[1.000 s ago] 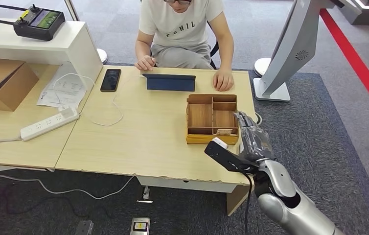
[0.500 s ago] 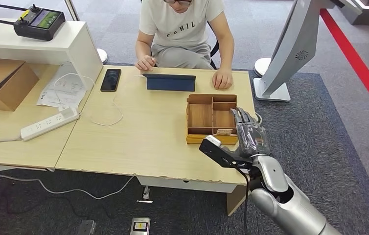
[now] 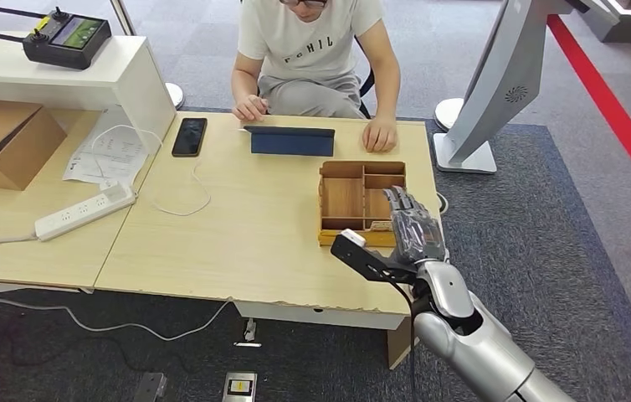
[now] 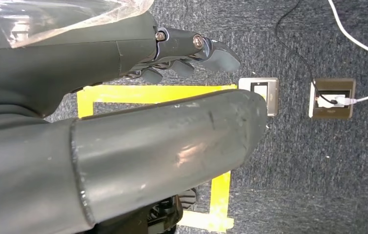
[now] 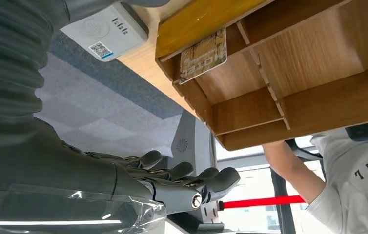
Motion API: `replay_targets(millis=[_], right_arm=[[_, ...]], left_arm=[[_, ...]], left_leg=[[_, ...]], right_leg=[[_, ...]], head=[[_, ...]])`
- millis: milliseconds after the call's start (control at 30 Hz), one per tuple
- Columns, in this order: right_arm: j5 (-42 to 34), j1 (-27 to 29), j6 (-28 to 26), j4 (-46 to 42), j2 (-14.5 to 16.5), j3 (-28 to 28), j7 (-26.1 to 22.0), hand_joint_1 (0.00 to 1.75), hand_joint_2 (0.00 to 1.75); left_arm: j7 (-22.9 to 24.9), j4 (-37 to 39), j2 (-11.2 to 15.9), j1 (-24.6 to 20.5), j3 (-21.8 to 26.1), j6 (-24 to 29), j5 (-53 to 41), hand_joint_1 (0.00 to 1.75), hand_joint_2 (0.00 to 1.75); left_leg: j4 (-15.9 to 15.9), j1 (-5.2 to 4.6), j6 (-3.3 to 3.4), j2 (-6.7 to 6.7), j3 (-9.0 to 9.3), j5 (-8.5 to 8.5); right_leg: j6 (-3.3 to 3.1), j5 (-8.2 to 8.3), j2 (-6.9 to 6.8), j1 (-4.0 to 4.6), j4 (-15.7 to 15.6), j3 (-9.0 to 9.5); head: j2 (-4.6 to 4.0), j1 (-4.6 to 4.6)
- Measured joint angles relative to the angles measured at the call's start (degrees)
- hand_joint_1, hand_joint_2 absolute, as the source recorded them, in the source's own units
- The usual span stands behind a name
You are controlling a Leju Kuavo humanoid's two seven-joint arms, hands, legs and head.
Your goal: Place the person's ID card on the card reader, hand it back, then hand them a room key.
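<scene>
My right hand [image 3: 415, 224] hovers over the near right corner of the wooden organiser tray [image 3: 342, 199], fingers stretched out and holding nothing. In the right wrist view the same hand [image 5: 123, 183] reaches along beside the tray [image 5: 318, 53]. A brown hotel key card [image 5: 202, 54] leans in one of its narrow compartments. A white card reader [image 5: 105, 29] lies on the table close to that tray corner. My left hand [image 4: 123, 97] hangs over the carpet with its fingers [image 4: 206, 48] loosely extended and nothing in them. The person [image 3: 312, 50] sits at the far side, both hands on the table.
A dark blue tablet [image 3: 292, 141] lies in front of the person, with a black phone [image 3: 188, 136] to its left. A power strip [image 3: 84, 211], cable, papers and a cardboard box [image 3: 2, 142] occupy the left table. A white stand [image 3: 496, 84] rises at the right.
My right hand has moved left and forward, from beside the tray's near right corner to above it. The person and the table's things have stayed put.
</scene>
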Motion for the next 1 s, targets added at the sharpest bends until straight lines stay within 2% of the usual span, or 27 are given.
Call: replay_targets(millis=[567, 1000], right_arm=[[-1.7, -3.5, -2.8, 12.4, 4.4, 0.7, -3.2, 0.00, 1.75], [-2.1, -6.8, -2.6, 20.0, 5.3, 1.8, -5.1, 0.00, 1.75]], left_arm=[[0.6, 0.3, -0.1, -0.2, 0.0, 0.1, -0.8, 0.00, 0.00], [0.9, 0.3, -0.2, -0.4, 0.6, -0.9, -0.7, 0.00, 0.00]], left_leg=[[0.0, 0.00, 0.00, 0.00, 0.00, 0.00], [0.0, 0.00, 0.00, 0.00, -0.01, 0.00]], right_leg=[[0.00, 0.00, 0.00, 0.00, 0.0, -0.01], [0.00, 0.00, 0.00, 0.00, 0.0, -0.02]], head=[[0.00, 0.01], [0.00, 0.00]])
